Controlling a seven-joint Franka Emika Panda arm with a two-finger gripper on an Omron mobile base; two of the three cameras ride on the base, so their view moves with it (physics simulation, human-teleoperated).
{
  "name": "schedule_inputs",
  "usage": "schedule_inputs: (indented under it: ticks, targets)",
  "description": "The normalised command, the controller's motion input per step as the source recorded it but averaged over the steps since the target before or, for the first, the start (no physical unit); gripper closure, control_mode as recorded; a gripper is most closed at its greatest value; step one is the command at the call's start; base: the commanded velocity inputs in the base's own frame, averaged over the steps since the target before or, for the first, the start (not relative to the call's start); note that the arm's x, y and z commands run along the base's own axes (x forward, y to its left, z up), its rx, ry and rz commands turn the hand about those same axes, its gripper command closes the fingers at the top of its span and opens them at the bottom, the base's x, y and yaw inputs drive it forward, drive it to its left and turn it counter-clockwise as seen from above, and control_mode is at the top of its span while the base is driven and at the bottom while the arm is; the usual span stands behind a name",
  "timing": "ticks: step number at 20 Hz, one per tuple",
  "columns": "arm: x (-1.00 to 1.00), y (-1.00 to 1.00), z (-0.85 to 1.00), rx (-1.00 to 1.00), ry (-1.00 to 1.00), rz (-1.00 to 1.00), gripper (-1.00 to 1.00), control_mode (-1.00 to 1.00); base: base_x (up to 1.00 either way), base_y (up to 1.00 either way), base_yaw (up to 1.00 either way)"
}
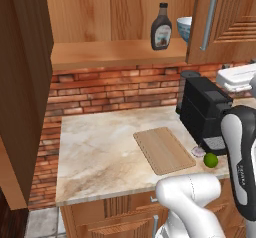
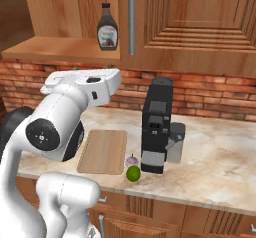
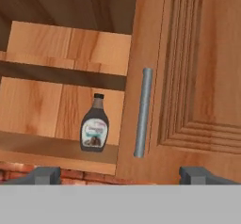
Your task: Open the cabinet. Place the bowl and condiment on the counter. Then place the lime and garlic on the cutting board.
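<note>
While one cabinet (image 1: 30, 82) door is swung aside, the bottle (image 3: 94, 129) stands reachable near the shelf's front edge. The gripper (image 3: 120, 175) faces the bottle with its jaws spread and nothing between them, likely lining up a grasp.

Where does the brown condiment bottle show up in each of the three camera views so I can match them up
Left base view: the condiment bottle stands on the cabinet shelf, upper centre-right, just left of the bowl.
Right base view: upper centre-left, on the shelf, left of the door handle.
Hand view: lower centre-left, on the shelf edge, left of the handle.
Shared landmark: the closed door's grey bar handle, to the bottle's right in every view.
</note>
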Motion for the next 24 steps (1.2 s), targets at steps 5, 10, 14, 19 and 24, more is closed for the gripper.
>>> schedule_inputs:
  ticks: [5, 10, 14, 19, 24]
  targets:
    - [0.31, -0.31, 0.01, 0.1, -0.04, -0.04, -1.0, -1.0, 0.0, 0.0, 0.0]
    - [0.25, -0.12, 0.0, 0.04, -0.01, -0.01, -1.0, -1.0, 0.0, 0.0, 0.0]
    - [0.21, 0.0, 0.0, 0.0, 0.0, 0.0, -1.0, -1.0, 0.0, 0.0, 0.0]
    - [0.28, 0.0, 0.0, 0.0, 0.0, 0.0, -1.0, -1.0, 0.0, 0.0, 0.0]
    - [0.23, -0.02, 0.0, 0.0, 0.0, 0.01, -1.0, -1.0, 0.0, 0.0, 0.0]
